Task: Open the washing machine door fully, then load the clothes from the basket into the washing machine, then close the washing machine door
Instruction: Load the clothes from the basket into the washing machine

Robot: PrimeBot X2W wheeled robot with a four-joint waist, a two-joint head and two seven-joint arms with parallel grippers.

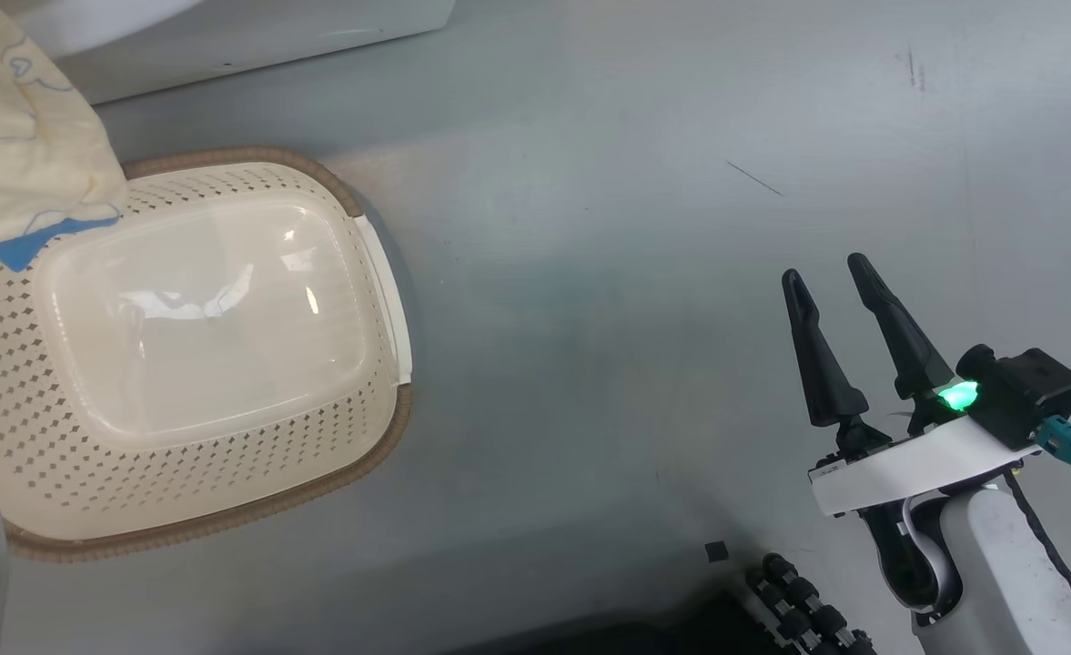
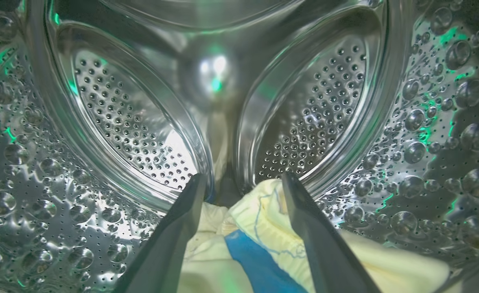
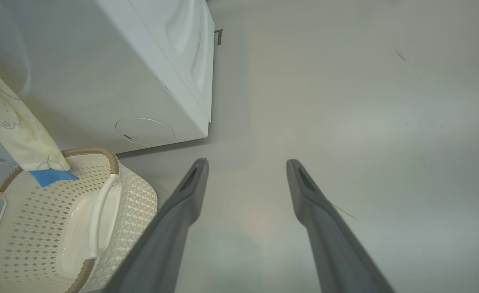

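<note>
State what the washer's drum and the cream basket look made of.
Perforated silver drum: polished metal, probably stainless steel, given mirror-like reflections. Cream rectangular basket: moulded plastic, glossy where its floor catches glare; its brown rim looks woven, perhaps imitation.

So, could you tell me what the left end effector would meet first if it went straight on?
Likely the pale yellow clothes bunched just beyond the open left end effector; past them, the drum's perforated back wall. Depth is unclear.

right gripper [image 1: 824, 270] sits near right, fingers spread, tips pointing far and slightly left. green wrist light [image 1: 958, 396] on, pale forearm [image 1: 999, 582] behind it. left gripper [image 2: 243, 176] fingers also wide apart, reaching straight ahead.
</note>
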